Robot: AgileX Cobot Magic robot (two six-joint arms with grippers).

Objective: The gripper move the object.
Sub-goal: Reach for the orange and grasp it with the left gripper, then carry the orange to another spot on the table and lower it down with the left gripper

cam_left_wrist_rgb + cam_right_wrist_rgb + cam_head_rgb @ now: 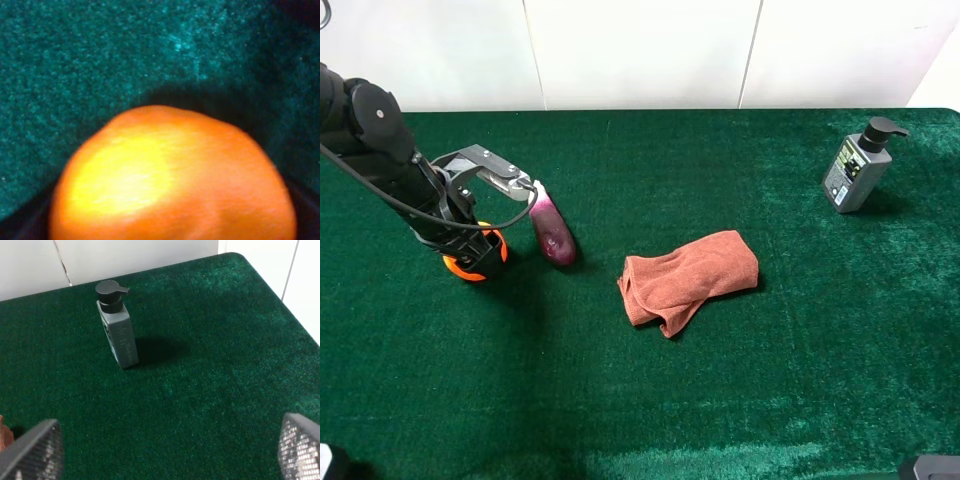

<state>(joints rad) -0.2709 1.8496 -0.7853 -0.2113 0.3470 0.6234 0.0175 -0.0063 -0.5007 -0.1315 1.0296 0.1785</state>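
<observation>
Left wrist view: the object (170, 180) is sitting right up against the lens, filling most of the lower half of the frame. It is bright orange with a glossy yellowish patch, and blurred. It is resting on the green table cover (100, 60) and throwing a dark shadow behind itself. Dark edges are showing at both sides of the fruit, too blurred to identify.

Right wrist view: the right gripper (167, 450) is hanging over bare green cover with its jaws spread wide and holding nothing. Only the mesh-textured fingertips (35, 450) are showing. A grey pump bottle (118, 332) with a black head is standing upright well beyond them, near the table's far corner. A sliver of rust-brown is peeking in just beside one fingertip.

Exterior high view: the left gripper (475, 252) is sitting down over the object at mid-left of the frame, with orange showing around the black jaws. I cannot tell whether the jaws are actually clamping it. A purple eggplant (552, 232) is lying just right of the gripper, close to its silver bracket. A folded rust-brown cloth (688, 278) is lying near the centre, well apart from the fruit. The bottle is standing at upper right. A grey corner is poking in at the lower right edge.
</observation>
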